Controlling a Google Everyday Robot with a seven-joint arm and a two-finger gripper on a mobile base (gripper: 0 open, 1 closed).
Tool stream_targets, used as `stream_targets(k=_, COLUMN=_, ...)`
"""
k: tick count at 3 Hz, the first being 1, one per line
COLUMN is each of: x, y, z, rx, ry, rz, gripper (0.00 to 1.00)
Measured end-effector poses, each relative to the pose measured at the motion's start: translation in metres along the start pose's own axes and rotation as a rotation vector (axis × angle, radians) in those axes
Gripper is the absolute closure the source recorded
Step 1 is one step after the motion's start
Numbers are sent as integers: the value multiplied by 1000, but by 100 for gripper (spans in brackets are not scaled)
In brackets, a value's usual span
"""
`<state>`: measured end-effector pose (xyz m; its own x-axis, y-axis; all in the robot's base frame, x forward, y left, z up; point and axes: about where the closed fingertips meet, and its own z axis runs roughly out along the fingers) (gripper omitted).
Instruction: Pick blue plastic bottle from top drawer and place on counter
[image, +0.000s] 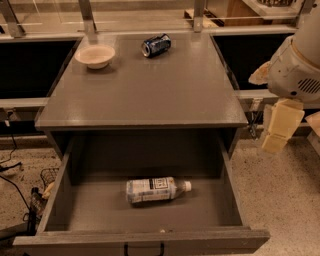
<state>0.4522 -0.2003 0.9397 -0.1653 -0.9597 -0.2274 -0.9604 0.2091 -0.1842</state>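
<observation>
- We see the blue plastic bottle (157, 189) lying on its side in the top drawer (212, 212), white cap pointing right.
- The drawer stands open under the counter (150, 92).
- Our gripper (276, 134) hangs right of the counter.

White arm (296, 70) — cream gripper (279, 131) at right

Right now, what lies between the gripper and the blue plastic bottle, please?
Camera view: only the top drawer's right wall; the gripper hangs right of it, the bottle lies inside.
</observation>
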Motion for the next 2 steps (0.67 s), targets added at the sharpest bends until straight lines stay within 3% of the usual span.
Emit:
stream_targets(k=1, x=-9, y=3, z=39, rx=-76, ry=38, rz=-48, gripper=0)
stream_targets(k=2, x=-11, y=5, z=60, rx=-116, ry=62, rz=-72, gripper=0)
